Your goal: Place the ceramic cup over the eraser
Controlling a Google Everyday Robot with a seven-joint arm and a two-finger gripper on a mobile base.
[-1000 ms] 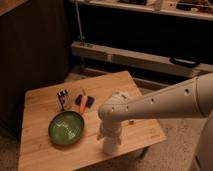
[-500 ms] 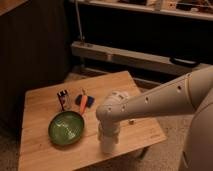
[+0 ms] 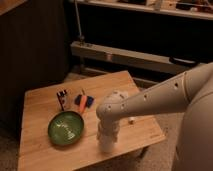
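Observation:
The eraser [image 3: 62,98], a small dark upright block with white marks, stands on the wooden table [image 3: 40,150] at the back left. My white arm reaches in from the right. Its gripper [image 3: 107,143] points down over the table's front middle, right of the green bowl [image 3: 66,128] and well apart from the eraser. The gripper's lower end is a pale white shape just above the tabletop. I cannot tell whether the ceramic cup is in it. A small white thing [image 3: 131,120] peeks out under the forearm; I cannot tell what it is.
A blue and orange object [image 3: 84,101] lies just right of the eraser, behind the bowl. The table's front edge is close under the gripper. A metal shelf rail [image 3: 125,56] runs behind the table. Speckled floor surrounds the table.
The gripper has stayed over the same front-middle spot. The forearm and the arm's bulk at the right have risen and swung nearer the camera. The table objects have not moved.

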